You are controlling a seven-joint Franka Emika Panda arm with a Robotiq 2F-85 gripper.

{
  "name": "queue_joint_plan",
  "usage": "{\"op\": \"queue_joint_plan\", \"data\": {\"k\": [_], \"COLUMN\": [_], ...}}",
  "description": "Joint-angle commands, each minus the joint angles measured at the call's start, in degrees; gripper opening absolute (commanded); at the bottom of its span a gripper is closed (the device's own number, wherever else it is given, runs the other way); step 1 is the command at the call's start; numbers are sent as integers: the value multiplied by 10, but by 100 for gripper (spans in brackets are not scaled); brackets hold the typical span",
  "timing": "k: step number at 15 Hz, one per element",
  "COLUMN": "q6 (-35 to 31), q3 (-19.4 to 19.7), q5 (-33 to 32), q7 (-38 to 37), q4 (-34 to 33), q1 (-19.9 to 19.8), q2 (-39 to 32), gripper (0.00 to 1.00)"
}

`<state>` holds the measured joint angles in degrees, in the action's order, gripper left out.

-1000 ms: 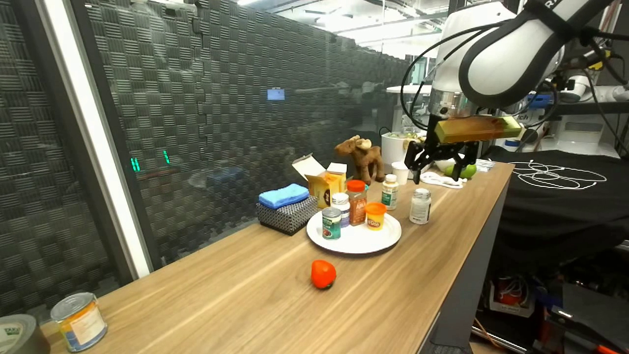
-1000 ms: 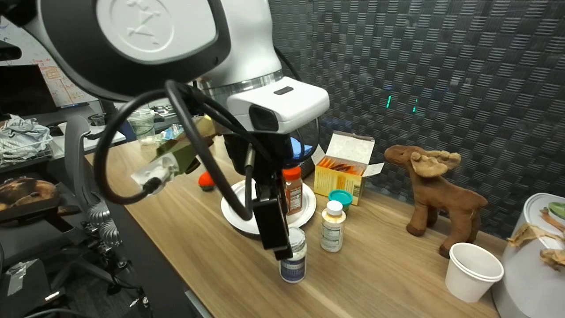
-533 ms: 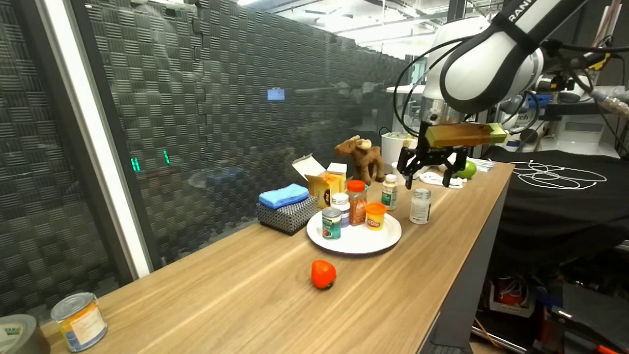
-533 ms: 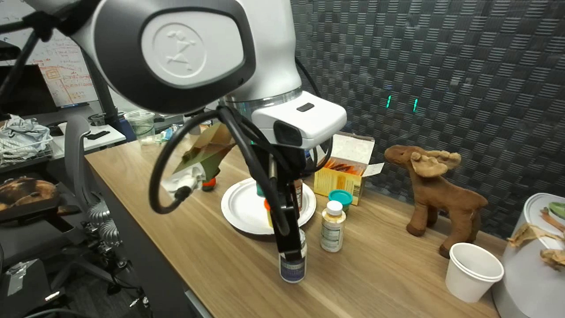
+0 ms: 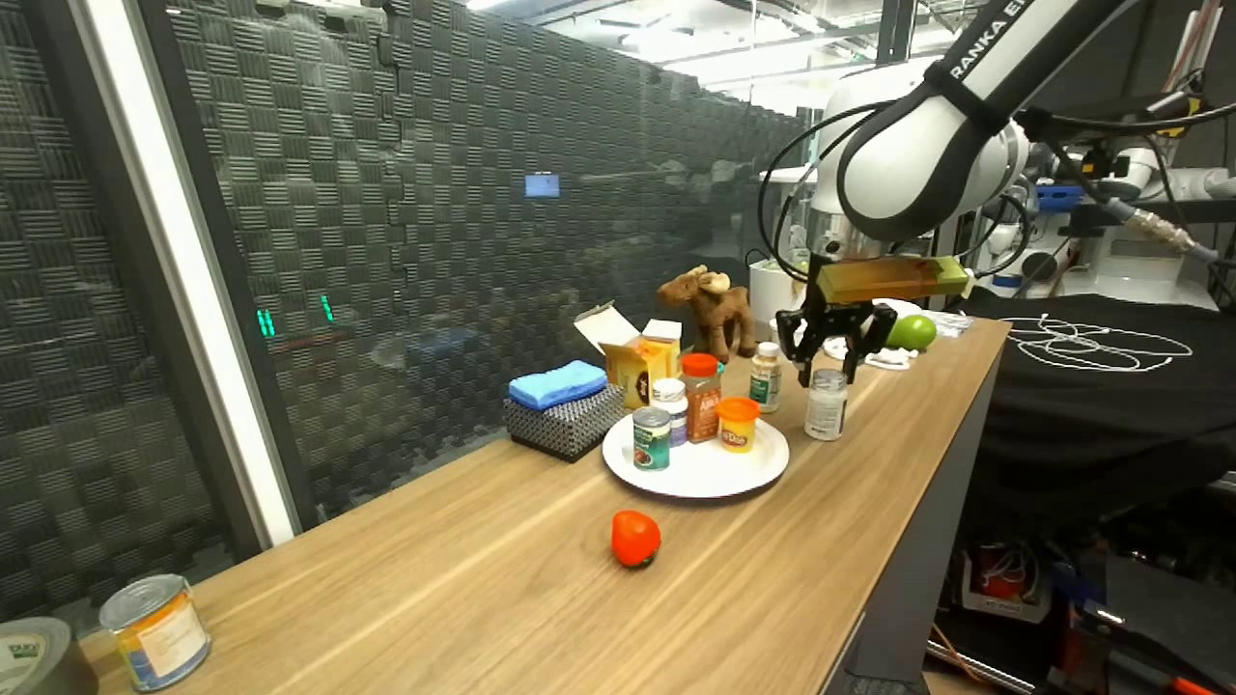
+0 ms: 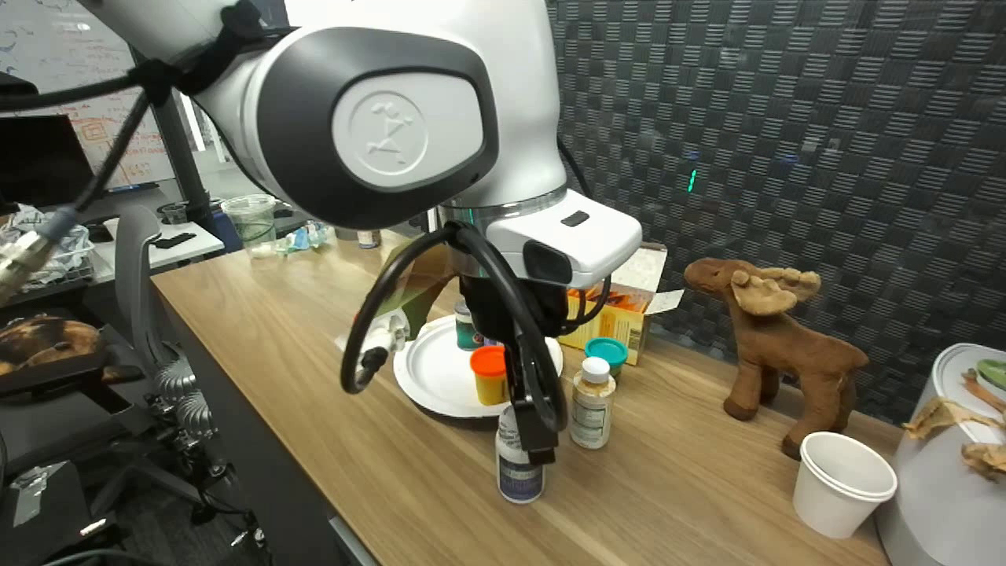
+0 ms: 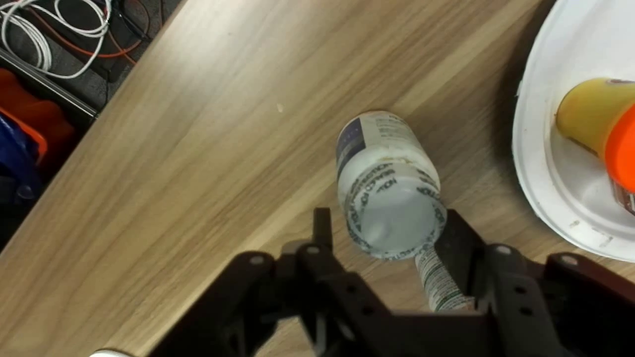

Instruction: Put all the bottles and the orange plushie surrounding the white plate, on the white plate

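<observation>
My gripper [image 7: 387, 218] hangs at the cap of an upright white bottle [image 7: 392, 148] with a purple label, which stands on the table. The jaws are open but partly drawn in; a gap shows between the cap and the finger [image 7: 322, 225], while the opposite finger [image 7: 459, 248] is close against or just behind it. The white plate [image 5: 710, 480] carries an orange-brown jar [image 5: 702, 410] with a red cap and a white bottle [image 5: 670, 398]. A green-labelled bottle [image 6: 591, 413] stands off the plate. A rounded red-orange thing [image 5: 635, 538], possibly the orange plushie, lies on the table.
Also on the plate are a green can [image 5: 652, 449] and a yellow tub [image 5: 738, 434] with an orange lid. A teal-lidded tub [image 6: 607, 350], a tea box [image 6: 601, 322], a brown moose [image 6: 786, 346] and paper cups [image 6: 842, 491] are nearby. The table edge [image 5: 917, 569] runs alongside.
The gripper has come down from above and over to the white bottle's cap, and its jaws have narrowed. The bottle and everything on the plate stay where they were.
</observation>
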<state>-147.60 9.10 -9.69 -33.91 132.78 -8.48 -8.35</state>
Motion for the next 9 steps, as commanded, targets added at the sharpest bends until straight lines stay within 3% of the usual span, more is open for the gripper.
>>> {"op": "queue_joint_plan", "data": {"k": [1, 3, 9], "q6": [7, 2, 9], "q3": [17, 19, -2], "q5": [-10, -22, -56], "q7": [-23, -43, -102], "q4": [11, 26, 81], "q1": [16, 20, 33], "q2": [25, 43, 108], "gripper": [28, 17, 20]}}
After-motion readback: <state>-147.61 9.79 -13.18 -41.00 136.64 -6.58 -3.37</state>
